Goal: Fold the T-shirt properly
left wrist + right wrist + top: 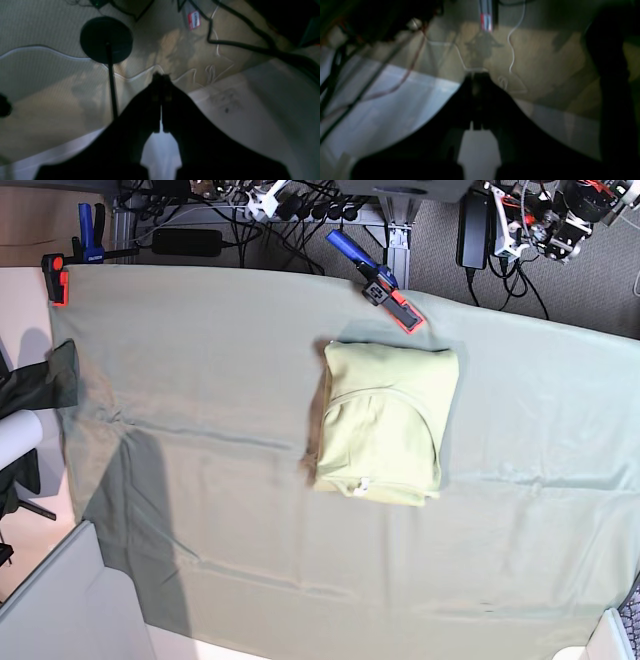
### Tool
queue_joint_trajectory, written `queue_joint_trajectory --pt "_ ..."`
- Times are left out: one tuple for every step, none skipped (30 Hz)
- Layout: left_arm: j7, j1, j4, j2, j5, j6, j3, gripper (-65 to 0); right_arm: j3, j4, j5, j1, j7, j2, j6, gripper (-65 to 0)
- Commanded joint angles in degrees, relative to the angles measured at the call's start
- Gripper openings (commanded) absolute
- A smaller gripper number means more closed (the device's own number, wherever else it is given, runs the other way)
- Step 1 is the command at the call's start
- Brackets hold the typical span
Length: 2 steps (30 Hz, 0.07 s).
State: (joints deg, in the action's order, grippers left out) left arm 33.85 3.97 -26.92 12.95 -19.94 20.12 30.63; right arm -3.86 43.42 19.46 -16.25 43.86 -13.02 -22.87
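- T-shirt [385,423] lies folded into a compact rectangle on the grey-green table cloth [200,380], a little right of centre in your base view, well clear of every edge.
- Small white tag [364,485] shows at the shirt's near edge; a curved seam runs across its upper half.
- Blue-and-orange clamp [378,282] grips the far cloth edge, just beyond the shirt's far edge. A second orange clamp [55,278] sits at the far left corner.
- Neither arm reaches over the cloth in your base view.
- Left gripper [161,75]: your wrist view shows the two dark fingers pressed together at the tips, nothing between them. It hangs above carpeted floor, with a round black stand base [106,39] and loose cables [250,45] beyond it.
- Right gripper [476,73]: jaws closed together, empty; the view is dim and blurred. Beyond it you see floor, a white cable [513,42] and a pale surface [395,100] to the left.
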Motion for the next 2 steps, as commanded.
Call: queue_joint_trajectory --pt "0.2 -0.2 -0.1 0.0 0.1 -0.2 0.0 -65.0 -0.1 0.3 0.0 0.5 -0.3 -0.5 -0.1 -65.0" --pt "0.2 -0.2 -0.1 -0.3 0.1 -0.2 0.0 -65.0 -0.1 0.3 0.0 0.9 -0.7 -0.3 -0.1 -65.0"
